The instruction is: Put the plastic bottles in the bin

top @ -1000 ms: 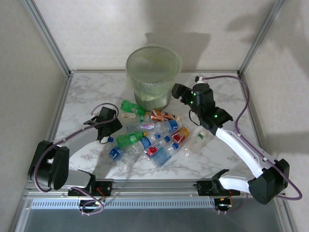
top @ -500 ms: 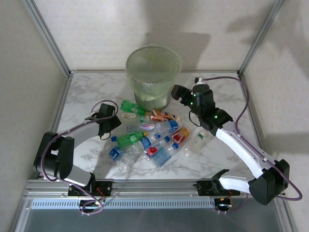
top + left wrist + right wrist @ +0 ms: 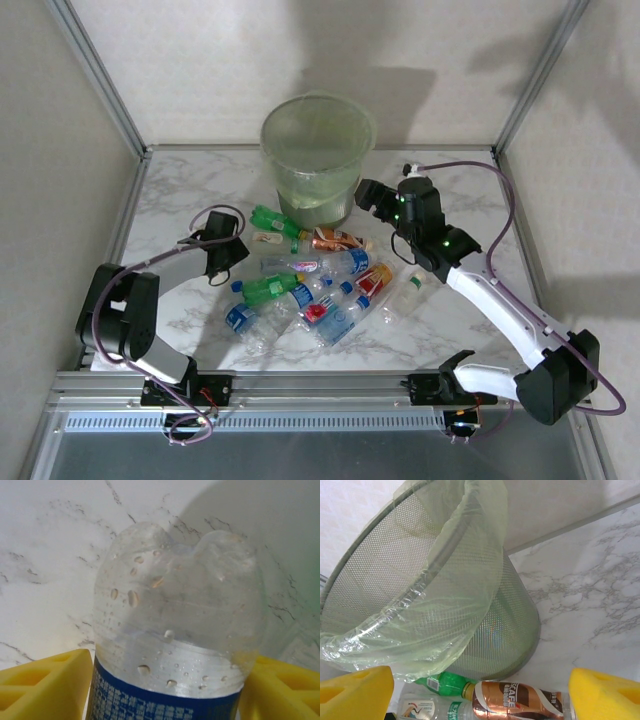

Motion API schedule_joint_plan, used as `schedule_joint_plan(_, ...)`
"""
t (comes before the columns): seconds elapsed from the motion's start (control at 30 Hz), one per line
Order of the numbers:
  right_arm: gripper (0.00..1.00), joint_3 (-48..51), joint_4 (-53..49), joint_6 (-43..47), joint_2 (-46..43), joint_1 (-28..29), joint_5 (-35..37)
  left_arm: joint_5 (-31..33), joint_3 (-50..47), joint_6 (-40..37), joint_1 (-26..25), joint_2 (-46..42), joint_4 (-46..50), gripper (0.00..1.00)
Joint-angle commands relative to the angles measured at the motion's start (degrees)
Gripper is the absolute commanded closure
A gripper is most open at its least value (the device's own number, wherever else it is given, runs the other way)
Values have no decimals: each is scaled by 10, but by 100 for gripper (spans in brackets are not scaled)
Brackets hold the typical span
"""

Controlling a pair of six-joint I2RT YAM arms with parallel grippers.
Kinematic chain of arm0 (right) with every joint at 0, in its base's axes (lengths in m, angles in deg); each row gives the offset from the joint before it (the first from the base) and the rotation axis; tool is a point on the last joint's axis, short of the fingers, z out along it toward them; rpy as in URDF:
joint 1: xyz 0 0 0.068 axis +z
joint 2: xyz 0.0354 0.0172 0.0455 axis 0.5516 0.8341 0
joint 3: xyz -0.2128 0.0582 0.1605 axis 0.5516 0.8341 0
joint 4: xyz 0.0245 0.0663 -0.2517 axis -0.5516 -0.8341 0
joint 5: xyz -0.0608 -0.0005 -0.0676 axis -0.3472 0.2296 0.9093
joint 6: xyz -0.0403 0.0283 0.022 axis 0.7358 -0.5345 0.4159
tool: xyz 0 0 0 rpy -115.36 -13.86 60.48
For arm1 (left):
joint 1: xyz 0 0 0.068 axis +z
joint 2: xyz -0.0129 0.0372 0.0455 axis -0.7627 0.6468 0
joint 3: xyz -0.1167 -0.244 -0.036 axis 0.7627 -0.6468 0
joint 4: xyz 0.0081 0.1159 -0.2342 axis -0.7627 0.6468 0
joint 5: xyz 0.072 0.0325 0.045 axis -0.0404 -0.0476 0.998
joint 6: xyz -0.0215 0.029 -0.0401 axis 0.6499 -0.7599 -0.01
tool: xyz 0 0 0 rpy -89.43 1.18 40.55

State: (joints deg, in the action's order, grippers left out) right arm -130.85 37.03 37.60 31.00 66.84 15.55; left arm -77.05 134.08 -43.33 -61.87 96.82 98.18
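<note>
Most of the work looks undone: the plastic bottles (image 3: 320,285) lie heaped mid-frame on the bench (image 3: 180,190), and the contents of the bin (image 3: 300,190) above them cannot be made out. At centre left, the left claw (image 3: 240,262) straddles the base of a clear blue-labelled bottle (image 3: 175,620); whether it pinches cannot be told. Right of centre, the right claw (image 3: 368,195) hangs spread and empty, just beside the bin's wall.
</note>
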Motion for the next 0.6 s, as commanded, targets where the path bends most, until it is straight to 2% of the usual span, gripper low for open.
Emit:
schedule_joint_plan(0.0, 10, 12, 3, -4, -16, -1, -2, 7, 12, -7, 5, -8, 11, 29)
schedule_joint_plan(0.57, 10, 36, 4, -10, -37, -1, 4, 29, 27, -16, 5, -55, 45, 33)
